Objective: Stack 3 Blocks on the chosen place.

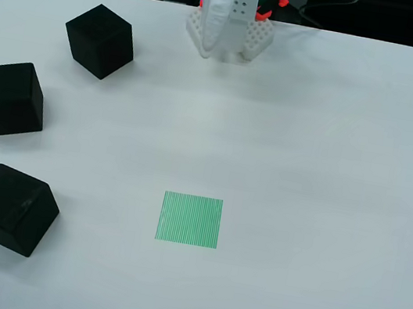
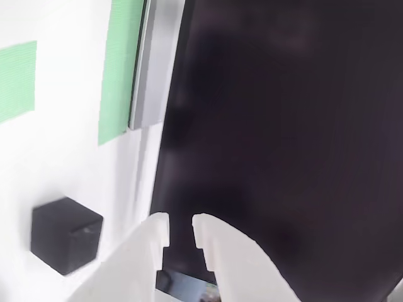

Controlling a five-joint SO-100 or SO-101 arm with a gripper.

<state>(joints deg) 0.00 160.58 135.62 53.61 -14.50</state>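
Three matte black blocks lie down the left side of the white table in the overhead view: one at the back (image 1: 99, 40), one in the middle (image 1: 11, 98), one near the front (image 1: 12, 208). The chosen place, a green striped square (image 1: 190, 219), lies bare at the table's centre front. My white gripper (image 1: 225, 51) hangs at the far edge, well away from blocks and square. In the gripper's own view its fingertips (image 2: 181, 231) stand a narrow gap apart with nothing between them, and one block (image 2: 66, 234) sits to their left.
Beyond the table's far edge are dark clutter and the arm's orange-and-white base (image 1: 267, 6). The gripper view shows a large dark surface (image 2: 283, 126), a grey frame edge (image 2: 151, 63) and green patches (image 2: 16, 82) on white.
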